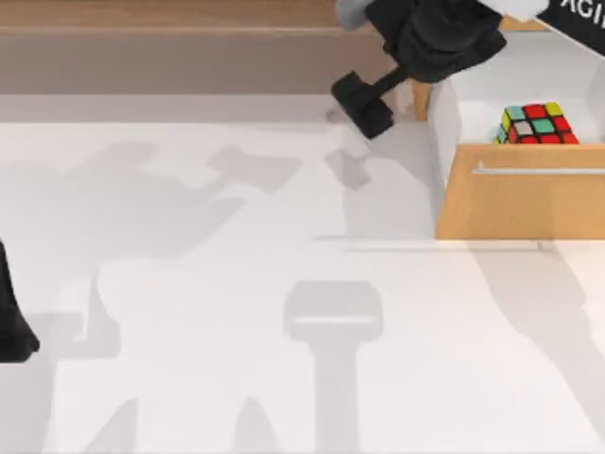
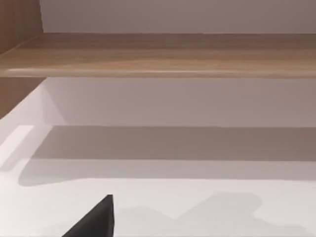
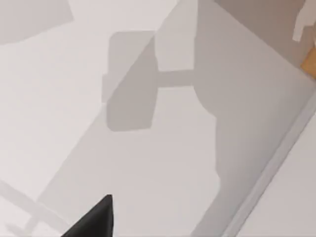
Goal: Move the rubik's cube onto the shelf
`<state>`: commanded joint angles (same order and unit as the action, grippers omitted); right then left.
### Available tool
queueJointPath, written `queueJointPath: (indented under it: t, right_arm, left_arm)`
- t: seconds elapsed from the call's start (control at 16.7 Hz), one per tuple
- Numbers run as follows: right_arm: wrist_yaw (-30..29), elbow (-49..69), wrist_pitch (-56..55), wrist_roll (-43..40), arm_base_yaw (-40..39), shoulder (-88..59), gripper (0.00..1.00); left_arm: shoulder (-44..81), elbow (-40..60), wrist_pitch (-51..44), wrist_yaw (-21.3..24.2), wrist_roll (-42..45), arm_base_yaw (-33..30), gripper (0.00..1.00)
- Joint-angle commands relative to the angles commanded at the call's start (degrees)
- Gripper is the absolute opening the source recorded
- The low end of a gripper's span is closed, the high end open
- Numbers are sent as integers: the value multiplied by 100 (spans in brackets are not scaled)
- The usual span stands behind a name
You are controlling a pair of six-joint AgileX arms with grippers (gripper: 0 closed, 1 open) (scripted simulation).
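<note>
Orange wood frames the open drawer (image 1: 515, 199) at the table's (image 1: 236, 312) right side, and the rubik's cube (image 1: 538, 124) sits inside its white tray, close behind the silver bar handle (image 1: 539, 171). The right gripper (image 1: 362, 103) hangs near the drawer's left wall, well apart from the cube; whether its fingers are parted or closed cannot be told, and it holds nothing visible. The light tan shelf (image 1: 170, 16) runs along the far edge. The left arm (image 1: 13, 322) is parked at the left edge.
</note>
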<state>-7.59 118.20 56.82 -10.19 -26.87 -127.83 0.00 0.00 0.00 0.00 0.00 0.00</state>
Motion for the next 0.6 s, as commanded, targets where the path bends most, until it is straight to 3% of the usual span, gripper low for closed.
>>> queueJointPath:
  t: [0.3,0.6]
  right_arm:
    - [530,1700,2133,793,1451,-686,100]
    - [725,2190,2746,1056,1956,-1226,100]
  left_arm:
    - [0,0,0,0,0,0,100]
    - [0,0,0,0,0,0,100]
